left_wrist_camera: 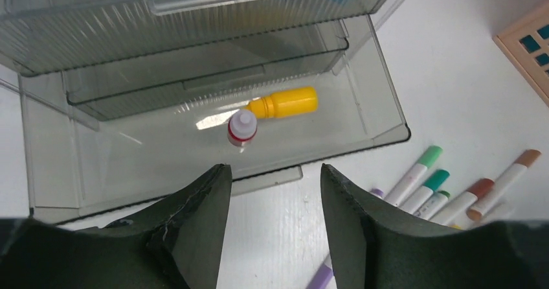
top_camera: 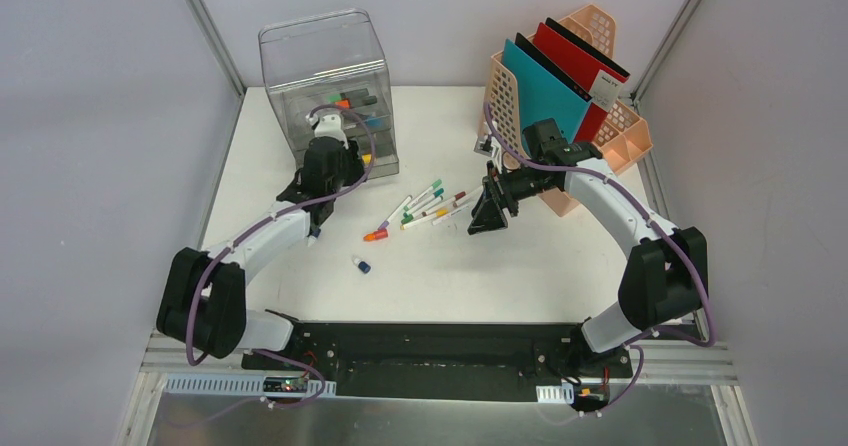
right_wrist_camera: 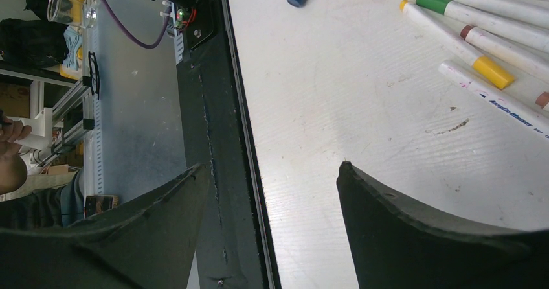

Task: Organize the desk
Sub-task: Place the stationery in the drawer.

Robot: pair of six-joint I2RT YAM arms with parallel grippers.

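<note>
Plainly, the left tool (left_wrist_camera: 273,172) is half open and empty, touching nothing, before the open bottom tray (left_wrist_camera: 129,159) of the clear ribbed plastic drawer box (left_wrist_camera: 194,17), where a small yellow bottle (left_wrist_camera: 285,102) lies. The right tool (right_wrist_camera: 272,172) is likewise spread and empty over the flat white rectangular surface (right_wrist_camera: 362,107), near scattered white-barrelled markers (right_wrist_camera: 492,23). That surface, under everything, looks stiff and heavy, nothing to grasp; the light, slick, round markers probably want a pinch at mid-barrel.

Markers (top_camera: 430,204) on desk (top_camera: 500,266) — drawers (top_camera: 320,66) left, rack (top_camera: 625,136) right
</note>
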